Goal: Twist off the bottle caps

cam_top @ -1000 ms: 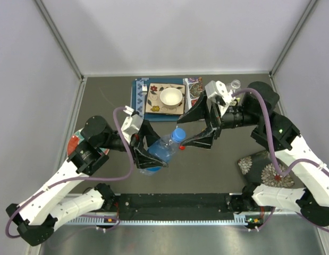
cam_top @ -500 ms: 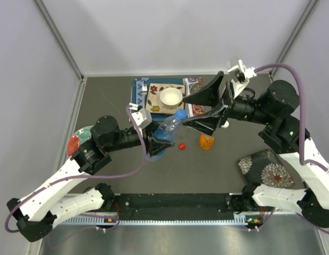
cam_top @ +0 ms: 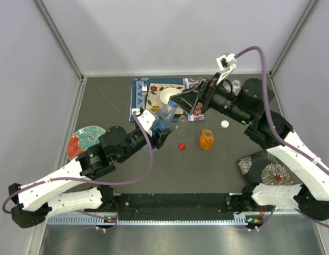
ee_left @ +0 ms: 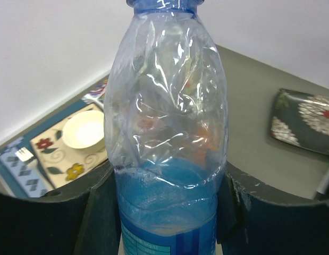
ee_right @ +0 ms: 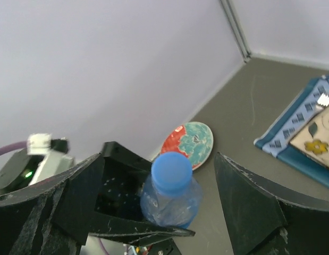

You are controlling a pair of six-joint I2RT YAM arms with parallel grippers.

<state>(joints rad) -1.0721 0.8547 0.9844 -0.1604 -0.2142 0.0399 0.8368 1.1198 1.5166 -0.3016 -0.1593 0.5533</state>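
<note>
Left wrist view: bottle (ee_left: 167,133) base, blue cap (ee_right: 172,171) cut off by edges; floral plate (ee_left: 305,122) clipped at right. Top view: white bowl (cam_top: 165,95) partly hidden under right gripper (cam_top: 179,105).

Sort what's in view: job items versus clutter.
Job: clear crumpled plastic bottle in left gripper; its blue round plastic cap; small red round cap; small white round cap; orange plastic bottle.
Lying about: white round bowl; red-and-teal round plate; dark floral square dish.

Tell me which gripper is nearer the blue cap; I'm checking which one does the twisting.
Right. The right gripper straddles the blue cap, jaws open either side. The left gripper is shut on the bottle, lower down its body.
</note>
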